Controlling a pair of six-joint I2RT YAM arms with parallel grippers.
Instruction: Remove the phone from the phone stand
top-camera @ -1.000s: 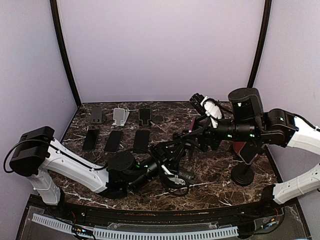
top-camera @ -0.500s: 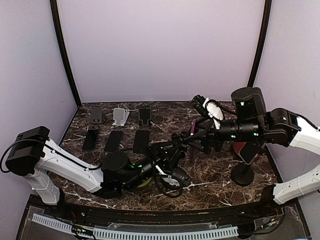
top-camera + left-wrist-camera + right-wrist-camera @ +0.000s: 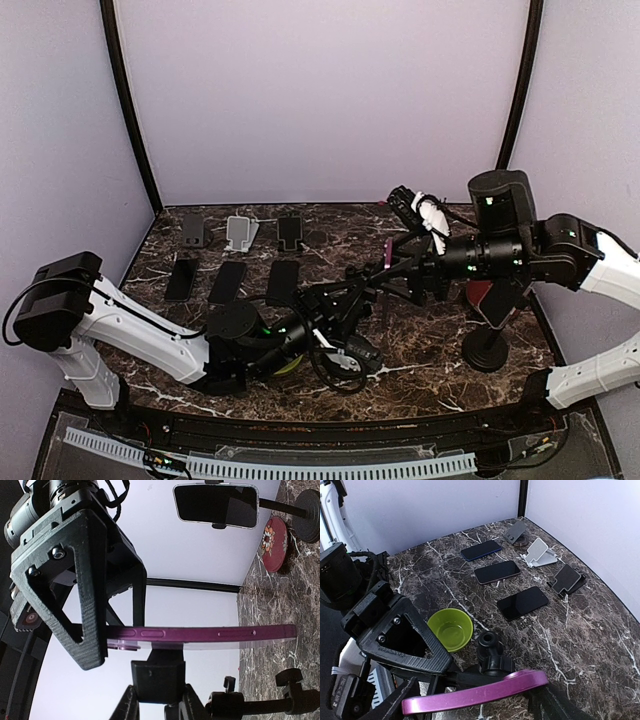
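Two arms meet over the middle of the marble table (image 3: pixel 440 345), and the job looks to be at the pull-out itself: the purple phone (image 3: pixel 470 694), seen edge-on from both wrists, sits in the clamp of the phone stand (image 3: pixel 490 652). The right gripper (image 3: pixel 482 689) is pinching it, with one black finger at each side in its own wrist view. The left gripper (image 3: pixel 355 298) is right at the stand's stem, probably steadying it, but its fingers merge with the black clamp and I cannot tell whether they are spread or pressed together. Next, I'd judge, the right arm needs to draw the phone straight out along the clamp's opening while the stand is kept from tipping or following; a skewed pull could jam it. Only one container shows, a lime-green bowl (image 3: pixel 451 629) on the table near the stand, and it holds nothing
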